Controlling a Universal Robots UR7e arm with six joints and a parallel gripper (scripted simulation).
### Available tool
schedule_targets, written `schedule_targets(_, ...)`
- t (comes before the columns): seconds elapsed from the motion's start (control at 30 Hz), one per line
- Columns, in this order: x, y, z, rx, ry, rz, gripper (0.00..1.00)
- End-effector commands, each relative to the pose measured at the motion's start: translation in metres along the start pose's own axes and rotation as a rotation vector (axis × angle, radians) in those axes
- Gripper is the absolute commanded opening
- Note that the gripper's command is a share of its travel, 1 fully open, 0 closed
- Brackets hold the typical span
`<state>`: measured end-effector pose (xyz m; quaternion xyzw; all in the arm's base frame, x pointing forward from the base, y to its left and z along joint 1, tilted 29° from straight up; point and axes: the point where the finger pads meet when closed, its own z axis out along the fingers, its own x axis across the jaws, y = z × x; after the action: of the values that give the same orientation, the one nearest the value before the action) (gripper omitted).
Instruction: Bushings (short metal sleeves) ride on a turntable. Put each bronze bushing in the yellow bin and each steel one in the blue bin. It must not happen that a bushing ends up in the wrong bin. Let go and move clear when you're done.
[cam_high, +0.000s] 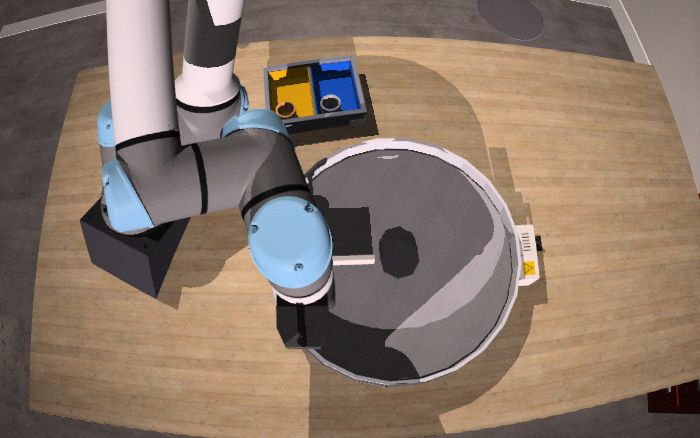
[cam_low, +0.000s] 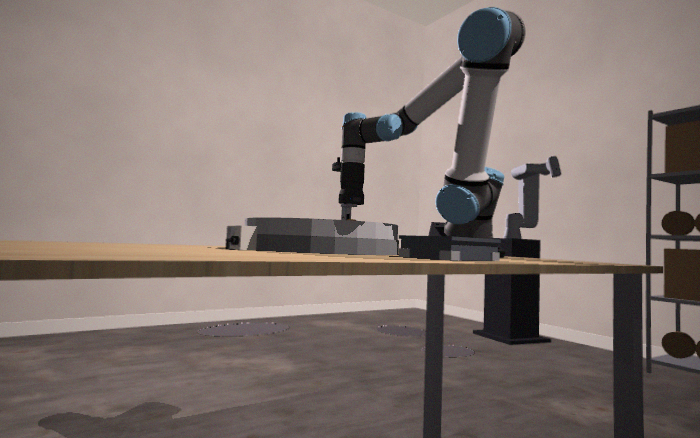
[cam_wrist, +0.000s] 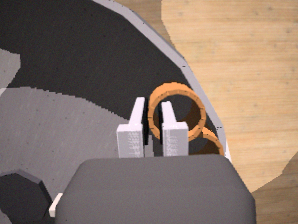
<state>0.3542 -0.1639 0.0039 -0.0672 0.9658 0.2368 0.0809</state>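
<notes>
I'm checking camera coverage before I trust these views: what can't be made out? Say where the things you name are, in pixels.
- Top: turntable's (cam_high: 449, 196) (cam_low: 320, 242) (cam_wrist: 65, 120) left part, behind the arm.
- Wrist: rear bronze bushing's (cam_wrist: 215, 140) lower part, behind the gripper (cam_high: 301, 325) (cam_low: 346, 215) (cam_wrist: 153, 111).
- Exterior: bin contents, behind bin walls (cam_high: 362, 92) (cam_low: 473, 253).
- Exterior: shelf unit's (cam_low: 649, 206) right side, cut by the edge.

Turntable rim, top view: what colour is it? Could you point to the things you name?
White to pale grey (cam_high: 516, 258); the top view shows it best.

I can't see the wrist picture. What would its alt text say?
The jaws straddle the wall of a bronze bushing, one finger inside it and one outside, near the rim of a gray turntable. A second bronze bushing sits partly hidden beside it, with wooden tabletop beyond the rim.
</notes>
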Motion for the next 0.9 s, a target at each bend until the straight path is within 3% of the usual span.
schedule_targets(0.0, -0.0004, -0.0011, -0.0029, 0.004, -0.001, -0.001, 0.00)
schedule_targets(0.87, -0.0004, -0.0011, -0.0089, 0.004, -0.001, -0.001, 0.00)
